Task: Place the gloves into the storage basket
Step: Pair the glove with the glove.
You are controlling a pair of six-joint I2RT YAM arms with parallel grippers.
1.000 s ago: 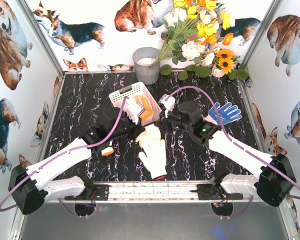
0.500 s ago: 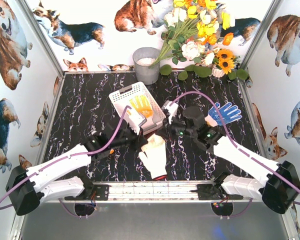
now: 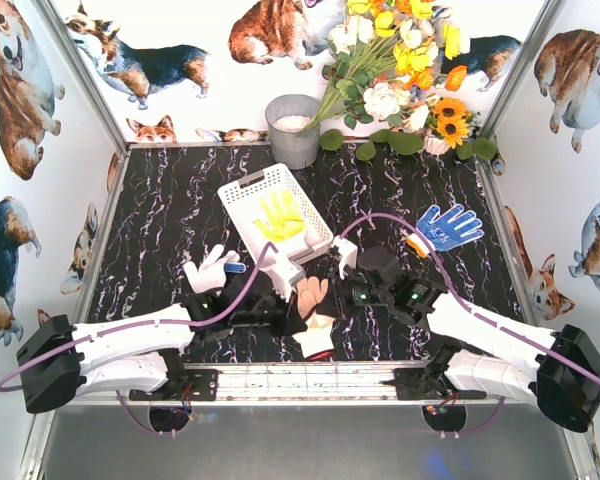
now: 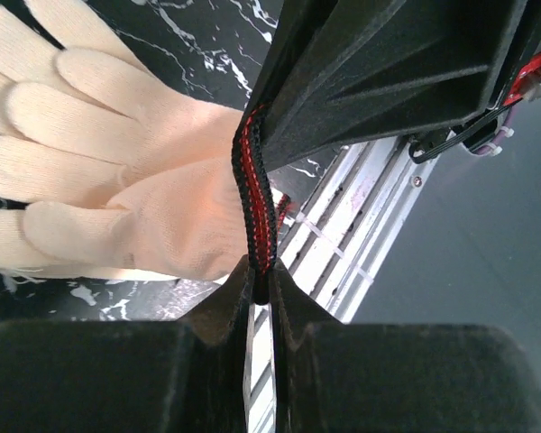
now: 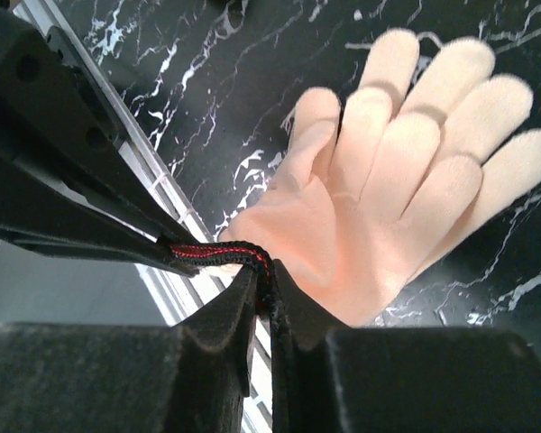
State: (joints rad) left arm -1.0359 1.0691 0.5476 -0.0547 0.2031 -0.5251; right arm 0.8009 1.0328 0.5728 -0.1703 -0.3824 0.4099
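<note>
A white knit glove [image 3: 311,298] with a black-and-red cuff lies near the table's front edge, fingers pointing away. My left gripper [image 3: 298,320] and right gripper [image 3: 330,308] are both shut on its cuff. The left wrist view shows the cuff trim [image 4: 255,207] pinched at my gripper [image 4: 261,280], and the right wrist view shows the same at my gripper [image 5: 263,287] below the glove's palm [image 5: 388,198]. The white storage basket [image 3: 242,190] holds a yellow glove [image 3: 281,215]. A blue-dotted glove [image 3: 448,225] lies at the right. A white glove [image 3: 212,268] lies at the left.
A grey metal bucket [image 3: 293,128] stands at the back behind the basket. Artificial flowers [image 3: 400,70] fill the back right corner. The metal front rail [image 3: 310,377] runs just in front of the held cuff. Corgi-print walls enclose the table.
Both arms have drawn back from the basket to the near edge and closed on the white glove's cuff. The basket with its yellow glove and the left white glove are now uncovered.
</note>
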